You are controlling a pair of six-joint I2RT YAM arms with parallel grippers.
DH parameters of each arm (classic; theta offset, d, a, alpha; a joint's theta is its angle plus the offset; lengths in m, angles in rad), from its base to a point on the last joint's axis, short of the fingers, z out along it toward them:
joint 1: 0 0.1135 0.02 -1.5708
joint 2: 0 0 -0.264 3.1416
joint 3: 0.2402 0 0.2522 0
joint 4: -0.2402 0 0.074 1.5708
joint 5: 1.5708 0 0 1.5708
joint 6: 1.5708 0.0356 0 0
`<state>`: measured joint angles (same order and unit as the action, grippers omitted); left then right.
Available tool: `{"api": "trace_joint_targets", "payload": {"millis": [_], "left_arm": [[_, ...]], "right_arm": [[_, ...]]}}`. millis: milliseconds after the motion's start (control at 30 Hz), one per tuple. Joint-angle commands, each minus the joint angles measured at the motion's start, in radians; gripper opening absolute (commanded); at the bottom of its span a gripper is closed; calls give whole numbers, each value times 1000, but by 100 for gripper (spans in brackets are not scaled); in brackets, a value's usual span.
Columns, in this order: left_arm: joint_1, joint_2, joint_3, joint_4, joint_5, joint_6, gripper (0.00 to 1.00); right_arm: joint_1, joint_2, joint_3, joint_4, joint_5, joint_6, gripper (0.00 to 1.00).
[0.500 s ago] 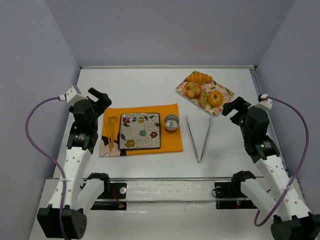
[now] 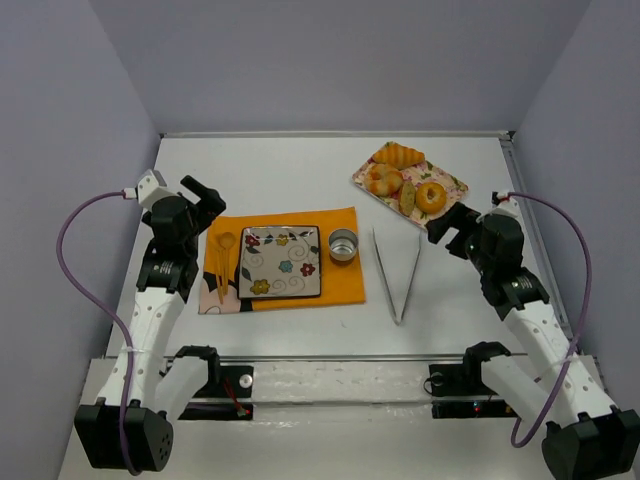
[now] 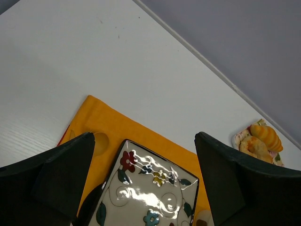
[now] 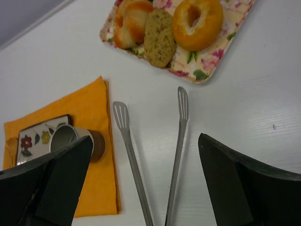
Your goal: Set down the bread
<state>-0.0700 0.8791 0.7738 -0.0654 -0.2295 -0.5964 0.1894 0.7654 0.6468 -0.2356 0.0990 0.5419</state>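
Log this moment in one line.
left fingers: open, empty | right fingers: open, empty | tongs: untouched | bread: on tray | plate: empty

White table (image 2: 300, 165), plain lavender walls (image 2: 330, 60) on three sides (evenly lit), metal rail (image 2: 330, 358) along near edge

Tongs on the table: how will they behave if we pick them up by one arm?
The tongs look like thin polished metal, so probably slippery. Their arms splay from a joined end, so squeezing likely meets spring and they could twist. Long and slim, they may swing if gripped near an end.
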Motion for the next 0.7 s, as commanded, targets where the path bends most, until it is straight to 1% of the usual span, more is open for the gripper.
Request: {"api": "trace_joint_targets", "payload": {"millis": [0, 33, 100, 133, 167, 200, 267, 333, 400, 467, 500, 567, 667], "left_arm": [[4, 3, 32, 39, 7, 6, 99], [4, 4, 30, 41, 9, 4, 99], [4, 11, 28, 45, 9, 4, 99], [4, 12, 30, 45, 10, 4, 99], [4, 17, 33, 44, 12, 6, 99], [4, 18, 33, 45, 12, 6, 99], [4, 18, 32, 44, 12, 9, 99], [4, 14, 30, 44, 10, 9, 99], [6, 9, 27, 45, 7, 7, 99], [4, 8, 24, 47, 4, 7, 99], [6, 8, 24, 49, 5, 7, 99], [6, 11, 25, 53, 7, 10, 99], [6, 17, 25, 53, 9, 10, 99]], "right_arm": [[13, 61, 86, -152, -199, -20, 100], [43, 80, 99, -175, -206, -32, 100], [151, 139, 106, -223, -129, -30, 100], [279, 164, 108, -257, -23, -28, 100], [329, 228, 126, -310, 20, 5, 100], [364, 259, 140, -336, 72, 30, 100], [427, 320, 171, -389, 119, 94, 100], [458, 389, 180, -445, 201, 154, 100], [495, 446, 194, -491, 253, 174, 100], [539, 482, 214, -543, 315, 225, 100], [539, 500, 223, -563, 335, 230, 100], [561, 547, 235, -582, 338, 230, 100], [573, 607, 234, -526, 317, 201, 100]]}}
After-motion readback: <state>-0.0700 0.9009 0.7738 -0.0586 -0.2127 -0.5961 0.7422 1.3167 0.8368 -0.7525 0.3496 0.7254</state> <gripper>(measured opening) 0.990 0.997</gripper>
